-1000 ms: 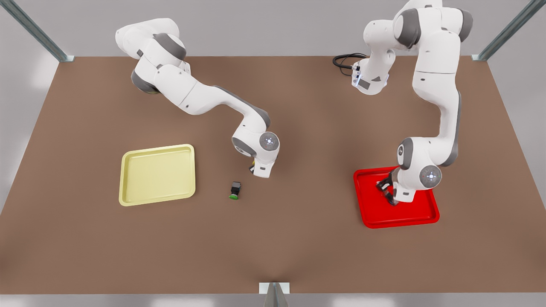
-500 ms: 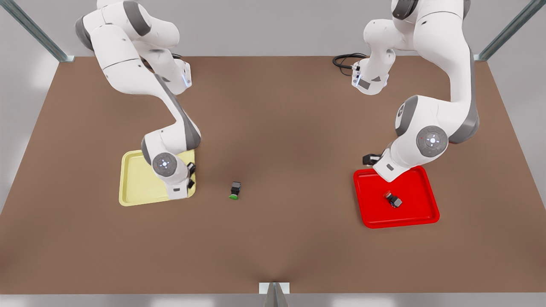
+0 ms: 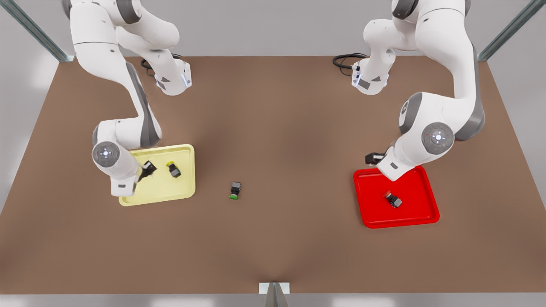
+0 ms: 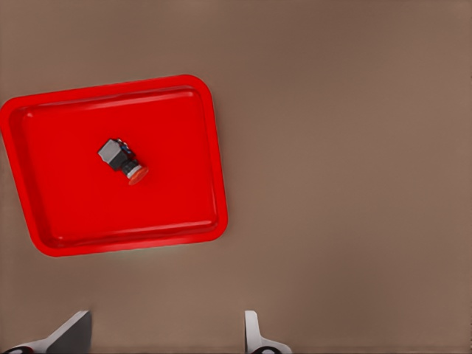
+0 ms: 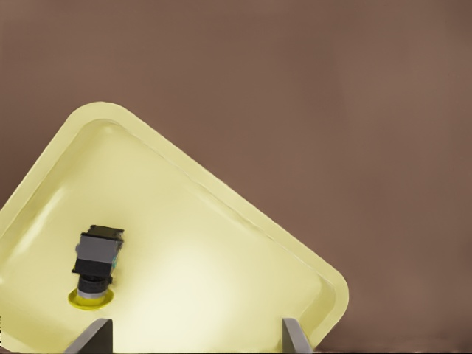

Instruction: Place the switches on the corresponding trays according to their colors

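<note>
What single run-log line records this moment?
yellow switch in yellow tray | red switch in red tray | left gripper open | right gripper open

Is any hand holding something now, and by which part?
Nothing is held. The left hand and right hand are open; both switches lie released in their trays.

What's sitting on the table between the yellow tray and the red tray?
In the front view, a small green-capped switch lies on the bare table between the yellow tray and the red tray, nearer the yellow one.

The yellow tray [image 5: 243, 221] runs off the right wrist view's edge.
</note>
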Robot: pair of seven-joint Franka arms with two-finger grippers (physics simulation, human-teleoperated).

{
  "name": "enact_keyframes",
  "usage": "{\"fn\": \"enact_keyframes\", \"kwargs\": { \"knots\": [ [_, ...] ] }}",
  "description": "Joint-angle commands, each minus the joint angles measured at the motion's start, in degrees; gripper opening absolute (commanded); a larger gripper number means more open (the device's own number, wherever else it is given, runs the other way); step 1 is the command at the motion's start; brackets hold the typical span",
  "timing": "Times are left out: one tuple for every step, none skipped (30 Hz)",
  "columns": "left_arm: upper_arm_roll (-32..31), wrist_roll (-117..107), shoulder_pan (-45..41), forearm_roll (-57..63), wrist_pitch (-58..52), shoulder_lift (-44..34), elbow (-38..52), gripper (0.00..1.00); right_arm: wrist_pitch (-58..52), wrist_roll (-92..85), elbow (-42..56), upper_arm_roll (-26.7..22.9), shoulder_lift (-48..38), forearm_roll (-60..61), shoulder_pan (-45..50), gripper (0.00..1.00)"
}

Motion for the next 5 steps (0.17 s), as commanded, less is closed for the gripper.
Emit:
{"fn": "enact_keyframes", "kwargs": {
  "knots": [
    [0.00, 0.00, 0.00, -0.16, -0.32, 0.00, 0.00, 1.00, -4.18, 4.54, 3.36, 0.00, -0.29, 0.02, 1.62, 1.00],
    [0.00, 0.00, 0.00, -0.16, -0.67, 0.00, 0.00, 1.00, -11.75, 16.14, 9.25, 0.26, -0.99, 0.20, 2.85, 1.00],
    [0.00, 0.00, 0.09, -0.16, -0.76, 0.00, 0.00, 1.00, -18.69, 25.74, 14.26, 0.08, -0.99, 0.64, 4.09, 1.00],
    [0.00, 0.00, 0.00, -0.16, -0.76, 0.00, 0.00, 1.00, -20.80, 26.36, 17.52, -2.64, -0.82, 5.73, 4.09, 1.00],
    [0.00, 0.00, 0.00, -0.16, -0.76, 0.00, 0.00, 1.00, -23.18, 26.53, 19.89, -2.82, -0.55, 6.09, 3.65, 1.00]
  ]
}}
